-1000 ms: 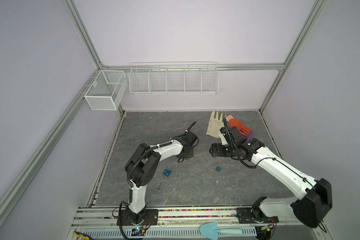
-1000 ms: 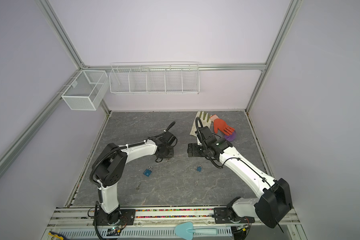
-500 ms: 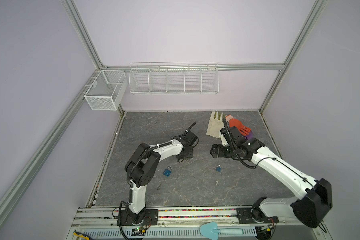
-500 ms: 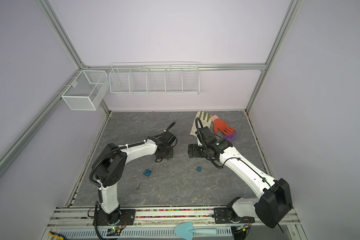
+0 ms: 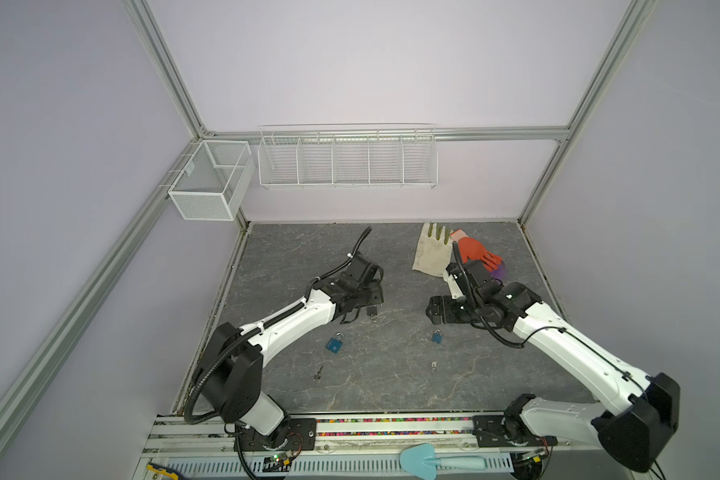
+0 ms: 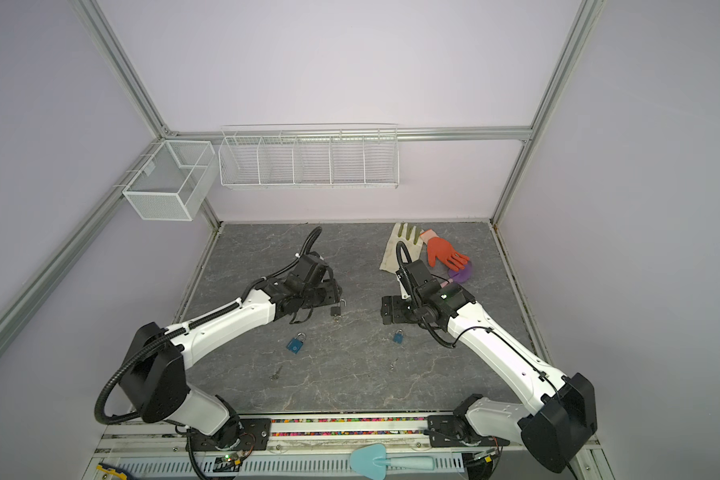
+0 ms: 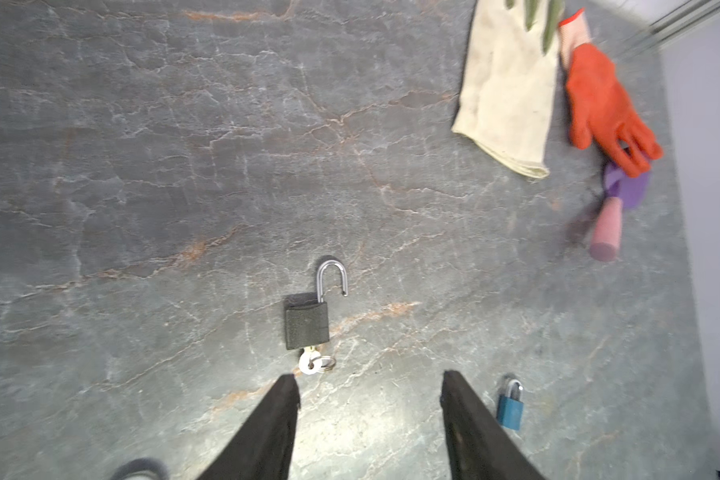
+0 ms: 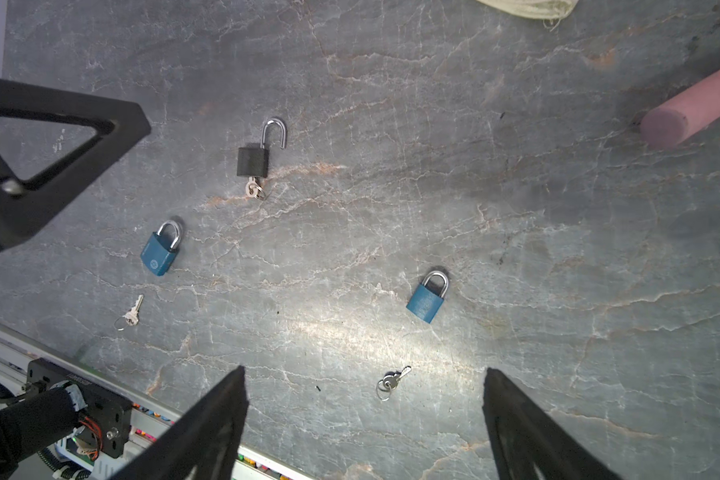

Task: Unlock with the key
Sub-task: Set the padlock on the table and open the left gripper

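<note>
A black padlock lies flat on the grey table with its silver shackle swung open. A silver key on a small ring sticks in the lock's underside. In both top views the padlock shows just off the tip of my left gripper. In the left wrist view that gripper stands open and empty, one fingertip close beside the key. My right gripper hovers open and empty to the right, and the padlock is also in the right wrist view.
Two shut blue padlocks and two loose keys lie nearer the front. A cream glove, an orange glove and a purple trowel with a pink handle lie at the back right. Wire baskets hang on the back wall.
My left gripper's jaws have spread apart, and the black padlock with its key now lies free on the table. The right arm has hardly moved.
</note>
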